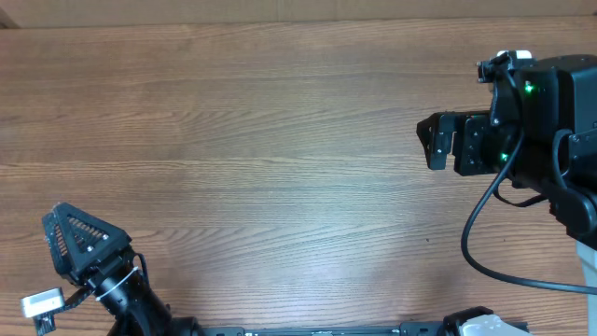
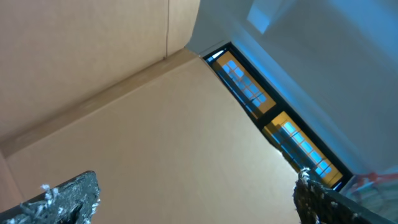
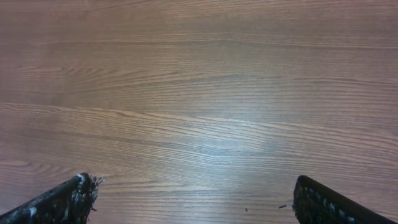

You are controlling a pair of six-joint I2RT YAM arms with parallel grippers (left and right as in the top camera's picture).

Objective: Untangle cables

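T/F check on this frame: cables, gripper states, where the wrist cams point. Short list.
1. No thin cables show on the table in any view. True.
2. The right gripper is shut. False: its fingers stand wide apart.
3. The left wrist camera faces the tabletop. False: it faces a cardboard panel, and the left gripper is open.
4. The right wrist view shows only bare wood between the fingers. True.

Robot lab, likely: bare wood table [image 1: 280,140], two robot arms [image 1: 541,121] at frame edges, cardboard wall [image 2: 93,62], lit panels [image 2: 249,87] overhead.
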